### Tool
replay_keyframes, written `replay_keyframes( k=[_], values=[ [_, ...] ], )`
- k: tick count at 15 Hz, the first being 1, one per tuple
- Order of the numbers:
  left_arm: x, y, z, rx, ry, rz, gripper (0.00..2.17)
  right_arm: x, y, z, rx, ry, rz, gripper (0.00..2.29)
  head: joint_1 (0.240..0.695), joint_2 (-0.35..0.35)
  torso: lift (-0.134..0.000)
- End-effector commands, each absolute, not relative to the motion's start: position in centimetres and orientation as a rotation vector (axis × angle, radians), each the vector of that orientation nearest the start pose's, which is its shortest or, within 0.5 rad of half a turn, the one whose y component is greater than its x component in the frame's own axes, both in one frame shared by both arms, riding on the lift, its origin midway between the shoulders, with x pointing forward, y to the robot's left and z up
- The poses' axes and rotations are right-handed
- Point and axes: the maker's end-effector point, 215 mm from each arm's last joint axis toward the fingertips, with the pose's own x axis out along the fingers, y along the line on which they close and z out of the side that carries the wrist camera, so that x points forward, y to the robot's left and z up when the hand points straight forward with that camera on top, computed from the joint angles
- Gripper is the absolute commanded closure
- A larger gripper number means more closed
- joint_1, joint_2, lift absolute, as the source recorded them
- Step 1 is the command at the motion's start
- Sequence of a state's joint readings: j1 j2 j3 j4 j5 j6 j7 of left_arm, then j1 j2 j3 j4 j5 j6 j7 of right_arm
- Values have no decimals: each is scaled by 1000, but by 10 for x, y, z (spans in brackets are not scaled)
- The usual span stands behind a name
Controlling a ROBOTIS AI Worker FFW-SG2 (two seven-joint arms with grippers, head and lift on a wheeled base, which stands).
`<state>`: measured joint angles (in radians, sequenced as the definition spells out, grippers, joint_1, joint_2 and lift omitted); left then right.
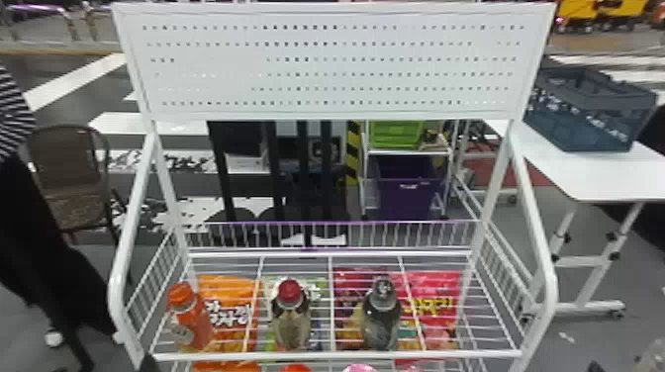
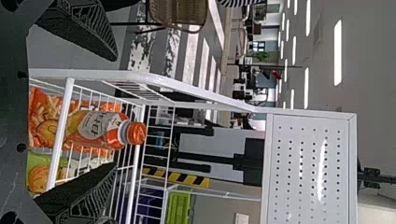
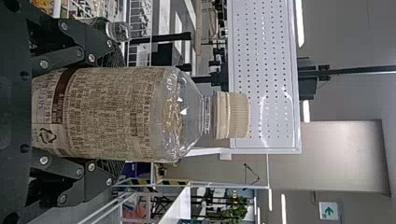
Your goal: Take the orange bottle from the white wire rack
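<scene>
Orange plastic bottle (image 1: pixel 196 321) stands in white wire rack (image 1: pixel 316 355), apparently just ahead of spread left claw (image 1: pixel 149 364).
Right claw (image 1: pixel 593 367) pinches a clear, beige-capped plastic bottle (image 3: pixel 116 114).

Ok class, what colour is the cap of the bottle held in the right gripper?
Beige, seen best in the right wrist view.

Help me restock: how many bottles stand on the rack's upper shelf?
3: the orange bottle at the front left, the red-capped bottle next to its right, and the grey-capped bottle rightmost. None seems hidden.
</scene>
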<state>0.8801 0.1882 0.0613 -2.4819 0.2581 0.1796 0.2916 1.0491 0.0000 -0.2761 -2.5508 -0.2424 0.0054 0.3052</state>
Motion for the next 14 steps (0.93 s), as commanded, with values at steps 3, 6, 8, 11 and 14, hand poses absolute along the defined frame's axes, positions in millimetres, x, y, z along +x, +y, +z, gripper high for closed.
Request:
replay_keyframes(
  k=[3,6,8,11,14],
  values=[
    [349,289,-305,-58,170,171,80,305,-267,-253,17,54,152,1160,499,0,0],
    [349,289,-306,-59,172,171,80,305,-268,-252,15,53,151,1160,499,0,0],
    [350,288,-305,-61,169,168,80,305,-268,-252,15,53,151,1160,499,0,0],
    [352,286,-303,-62,164,164,80,306,-268,-252,15,51,151,1160,499,0,0],
    [351,284,-313,-63,180,160,83,307,-268,-253,16,51,150,1160,499,0,0]
  ],
)
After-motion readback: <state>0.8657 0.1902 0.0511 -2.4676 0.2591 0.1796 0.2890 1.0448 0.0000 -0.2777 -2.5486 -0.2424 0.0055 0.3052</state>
